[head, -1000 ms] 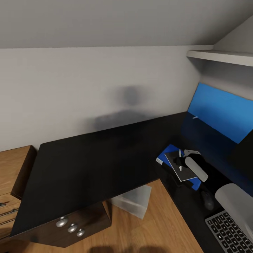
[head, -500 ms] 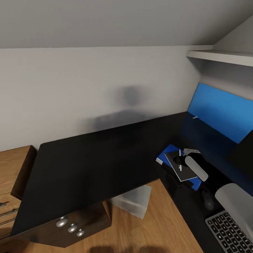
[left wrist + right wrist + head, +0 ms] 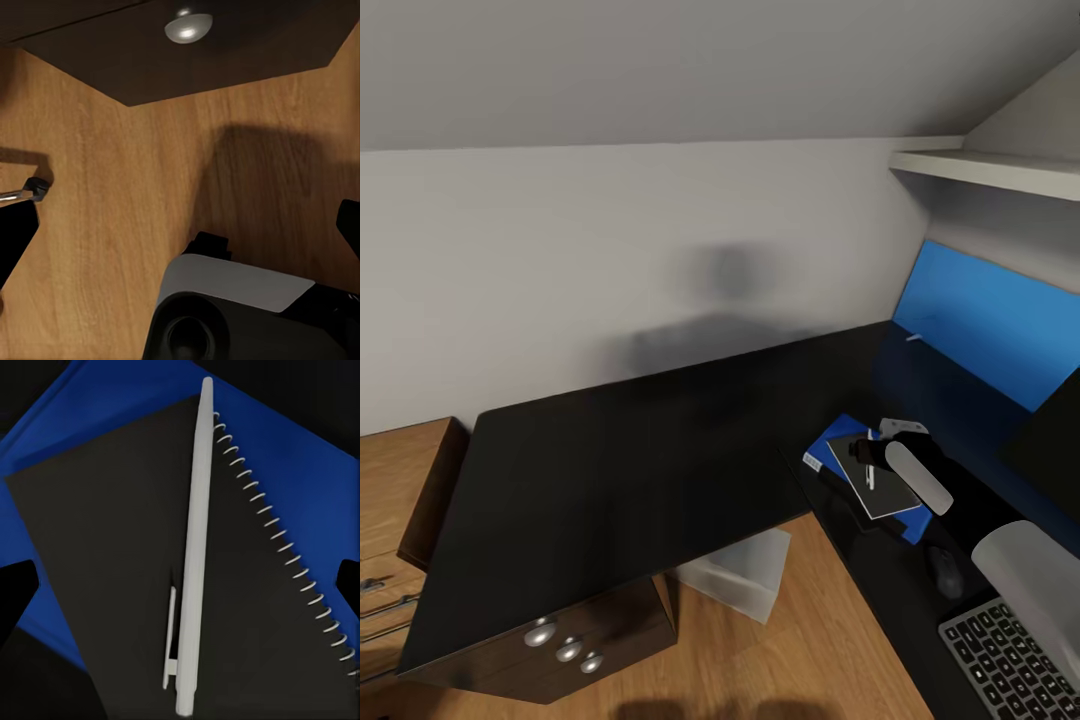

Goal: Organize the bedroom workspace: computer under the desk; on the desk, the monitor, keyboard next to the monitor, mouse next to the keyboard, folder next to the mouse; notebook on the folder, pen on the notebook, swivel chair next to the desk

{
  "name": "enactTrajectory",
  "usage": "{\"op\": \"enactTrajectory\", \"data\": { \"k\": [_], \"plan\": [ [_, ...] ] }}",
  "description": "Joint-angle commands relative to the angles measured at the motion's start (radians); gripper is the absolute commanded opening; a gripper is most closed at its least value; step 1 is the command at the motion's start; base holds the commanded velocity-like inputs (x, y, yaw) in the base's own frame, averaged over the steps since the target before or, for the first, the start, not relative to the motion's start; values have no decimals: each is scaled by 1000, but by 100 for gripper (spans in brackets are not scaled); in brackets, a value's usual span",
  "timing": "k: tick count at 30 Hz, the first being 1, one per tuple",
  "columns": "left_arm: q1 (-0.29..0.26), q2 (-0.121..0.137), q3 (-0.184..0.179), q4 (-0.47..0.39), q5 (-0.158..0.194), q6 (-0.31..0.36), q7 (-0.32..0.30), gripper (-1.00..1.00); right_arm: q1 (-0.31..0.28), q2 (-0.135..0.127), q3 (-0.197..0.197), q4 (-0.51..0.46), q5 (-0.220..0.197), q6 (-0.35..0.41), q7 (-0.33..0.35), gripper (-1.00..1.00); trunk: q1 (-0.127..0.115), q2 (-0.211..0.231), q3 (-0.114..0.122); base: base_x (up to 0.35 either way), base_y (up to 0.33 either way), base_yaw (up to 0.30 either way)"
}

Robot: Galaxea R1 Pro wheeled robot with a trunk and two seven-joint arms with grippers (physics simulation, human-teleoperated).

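Pen (image 3: 192,555) lies loose on notebook (image 3: 112,555): light, slick, roll-prone (grip mid-barrel); right gripper (image 3: 180,585) spread wide, empty.

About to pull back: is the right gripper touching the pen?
Apart. In the right wrist view the pen lies free on the notebook, with the right gripper's fingertips wide of it on both sides.

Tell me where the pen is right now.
The pen lies on the notebook, which sits on the blue folder, at the right of the head view on the desk, under the right end effector.
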Motion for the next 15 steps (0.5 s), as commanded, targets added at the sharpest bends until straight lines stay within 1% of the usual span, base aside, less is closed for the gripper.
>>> {"op": "enactTrajectory", "data": {
  "k": [1,6,12,15],
  "plan": [
    [-1,0,-9,0,8,-4,5,100,-1,-1,5,-2,-10,0,-10,100,-4,7,2,0,0,0],
    [-1,0,-8,0,8,-4,5,100,-1,-1,7,-16,-12,-1,-11,100,-23,42,18,0,0,0],
    [-1,0,-8,0,8,-4,5,100,7,1,9,-72,-15,-1,-11,100,-46,84,37,0,0,0],
    [-1,1,-7,0,9,-3,5,100,20,10,11,-109,-16,0,-11,100,-58,105,46,0,0,0]
  ]
}}
